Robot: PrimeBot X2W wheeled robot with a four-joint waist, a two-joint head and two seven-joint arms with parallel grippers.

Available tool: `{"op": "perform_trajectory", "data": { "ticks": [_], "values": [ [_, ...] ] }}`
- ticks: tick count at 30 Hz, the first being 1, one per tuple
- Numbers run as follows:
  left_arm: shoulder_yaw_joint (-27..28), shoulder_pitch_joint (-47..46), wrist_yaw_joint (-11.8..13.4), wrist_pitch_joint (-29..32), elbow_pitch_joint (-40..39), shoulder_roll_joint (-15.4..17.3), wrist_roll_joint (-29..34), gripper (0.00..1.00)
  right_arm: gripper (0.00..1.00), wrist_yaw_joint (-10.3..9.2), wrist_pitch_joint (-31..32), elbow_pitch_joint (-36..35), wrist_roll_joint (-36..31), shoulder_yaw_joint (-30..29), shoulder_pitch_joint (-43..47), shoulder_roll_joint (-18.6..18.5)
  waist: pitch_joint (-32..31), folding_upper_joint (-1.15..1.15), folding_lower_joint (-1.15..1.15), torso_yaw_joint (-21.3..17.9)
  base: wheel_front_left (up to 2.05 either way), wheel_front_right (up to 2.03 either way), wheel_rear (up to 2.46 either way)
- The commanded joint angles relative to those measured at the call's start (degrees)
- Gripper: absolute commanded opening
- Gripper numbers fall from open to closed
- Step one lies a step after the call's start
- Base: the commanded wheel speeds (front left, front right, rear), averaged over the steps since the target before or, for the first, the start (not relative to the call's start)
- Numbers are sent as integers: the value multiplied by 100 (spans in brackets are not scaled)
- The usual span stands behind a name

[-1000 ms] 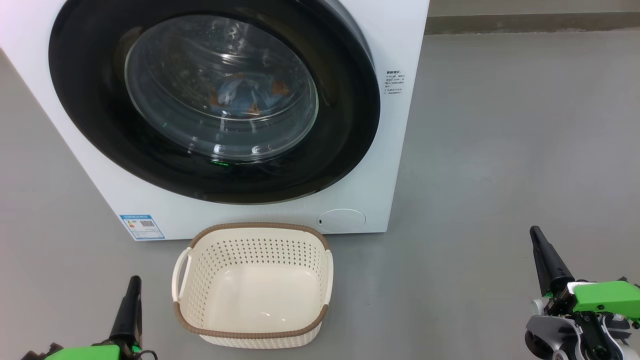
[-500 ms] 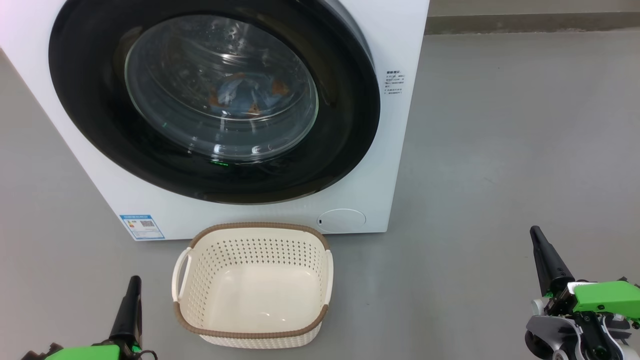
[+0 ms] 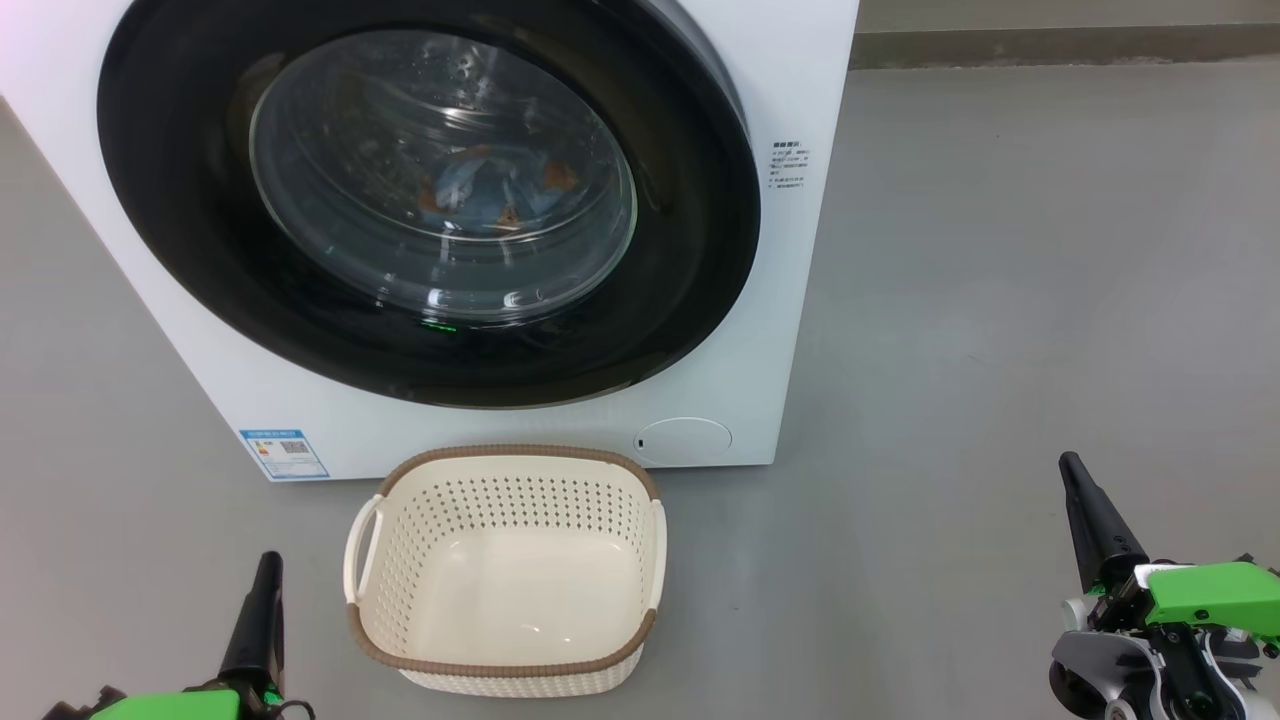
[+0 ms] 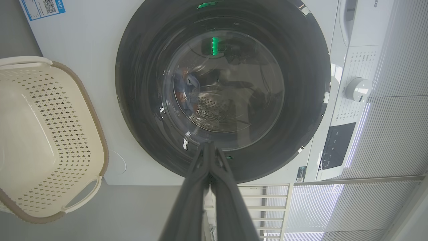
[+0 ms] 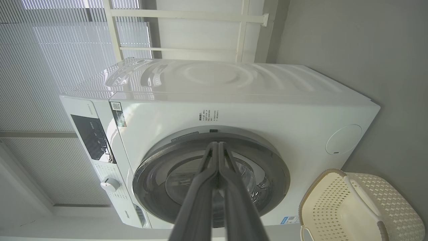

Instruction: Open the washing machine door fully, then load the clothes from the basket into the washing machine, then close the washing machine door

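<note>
Grey floor (image 3: pixel 1000 300) carries the white front-loading washing machine (image 3: pixel 790 250). The round washing machine door (image 3: pixel 180 250), with its glossy black rim, is shut flat against the front. Through the glass bowl the clothes (image 3: pixel 490 195) are seen inside the drum, a light-blue heap with orange-brown patches. Just in front of the machine stands the basket (image 3: pixel 505 452); its cream perforated walls surround a bare, smooth bottom. The left gripper (image 3: pixel 267 562) hangs near the basket's left handle, and the right gripper (image 3: pixel 1070 465) is well apart on the other side. Both have their fingers pressed together, holding nothing.
</note>
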Motion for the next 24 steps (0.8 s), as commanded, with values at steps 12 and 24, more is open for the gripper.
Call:
{"op": "perform_trajectory", "data": {
  "ticks": [12,24],
  "values": [
    [186,-205,-38,42,-109,50,-38,0,0,10,40,-173,5,63,-20,-19,0,0,0,0,0,0,0],
    [186,-204,-38,42,-112,50,-38,0,0,10,46,-173,-1,56,-20,-13,0,0,0,0,0,0,0]
  ]
}}
